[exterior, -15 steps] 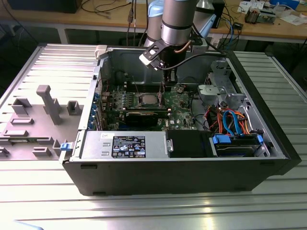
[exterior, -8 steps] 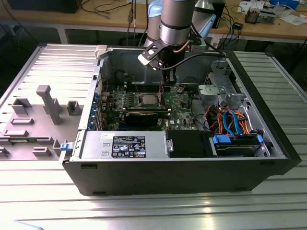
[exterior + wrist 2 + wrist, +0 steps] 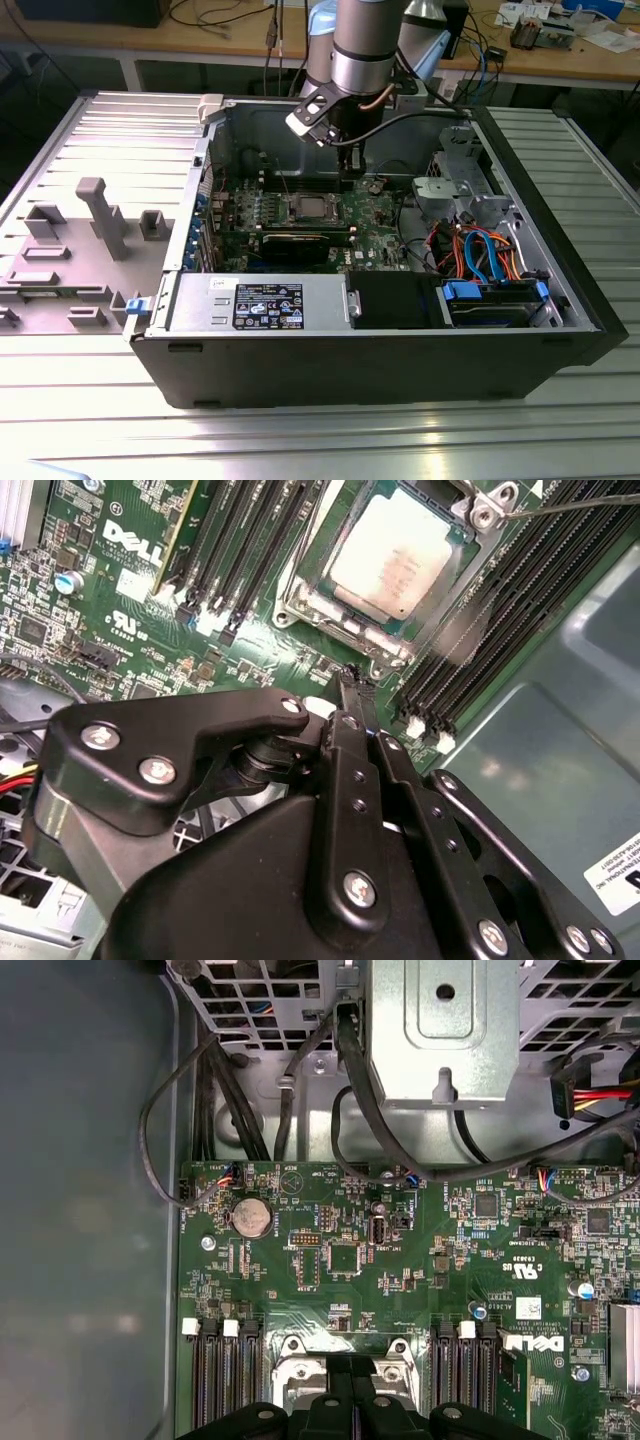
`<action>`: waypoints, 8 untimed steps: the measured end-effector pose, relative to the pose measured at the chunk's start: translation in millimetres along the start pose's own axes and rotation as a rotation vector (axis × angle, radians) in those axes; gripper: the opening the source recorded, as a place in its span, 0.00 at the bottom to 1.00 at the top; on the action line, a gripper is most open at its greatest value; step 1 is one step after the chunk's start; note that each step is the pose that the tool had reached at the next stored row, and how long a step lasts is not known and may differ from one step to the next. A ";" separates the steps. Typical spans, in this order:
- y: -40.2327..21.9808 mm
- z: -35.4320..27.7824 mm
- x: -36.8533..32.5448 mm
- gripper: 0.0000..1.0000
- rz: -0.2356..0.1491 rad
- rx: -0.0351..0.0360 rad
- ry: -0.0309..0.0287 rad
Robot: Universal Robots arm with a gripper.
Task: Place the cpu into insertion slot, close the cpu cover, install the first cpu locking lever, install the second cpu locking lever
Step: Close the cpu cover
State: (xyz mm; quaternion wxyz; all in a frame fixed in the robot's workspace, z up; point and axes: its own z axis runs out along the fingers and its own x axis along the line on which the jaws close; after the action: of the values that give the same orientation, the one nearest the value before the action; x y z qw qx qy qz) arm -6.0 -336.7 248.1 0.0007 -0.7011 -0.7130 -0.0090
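Observation:
The cpu [image 3: 392,562], a flat silver-grey square, lies in the insertion slot [image 3: 300,610] on the green board. The cpu cover [image 3: 352,632] lies as a silvery frame around the chip. A thin locking lever rod [image 3: 570,504] runs past the socket's corner. My gripper [image 3: 351,685] hangs shut with nothing in it, a little to one side of the socket and above the board. In the exterior view the gripper [image 3: 351,162] sits just behind and to the right of the cpu [image 3: 313,208]. In the first wrist view the fingertips [image 3: 340,1392] cover part of the socket [image 3: 300,1358].
Black memory slots [image 3: 490,630] flank the socket on both sides. A graphics card [image 3: 300,243] lies in front, and a drive cage [image 3: 455,190] with coloured cables [image 3: 480,255] stands at the exterior view's right. The case walls [image 3: 230,130] box the area in. Grey fixtures [image 3: 100,220] stand outside.

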 end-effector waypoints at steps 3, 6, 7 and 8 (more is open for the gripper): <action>-0.7 0.0 0.0 0.11 0.000 0.0000 0.0001; -0.9 0.0 0.0 0.11 0.000 0.0000 0.0000; -0.9 0.0 0.0 0.11 0.000 -0.0001 0.0000; -0.9 0.0 0.0 0.11 0.000 -0.0001 0.0000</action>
State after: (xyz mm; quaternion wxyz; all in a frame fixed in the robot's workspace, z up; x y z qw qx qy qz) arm -6.9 -336.7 248.1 0.0007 -0.7011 -0.7130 -0.0090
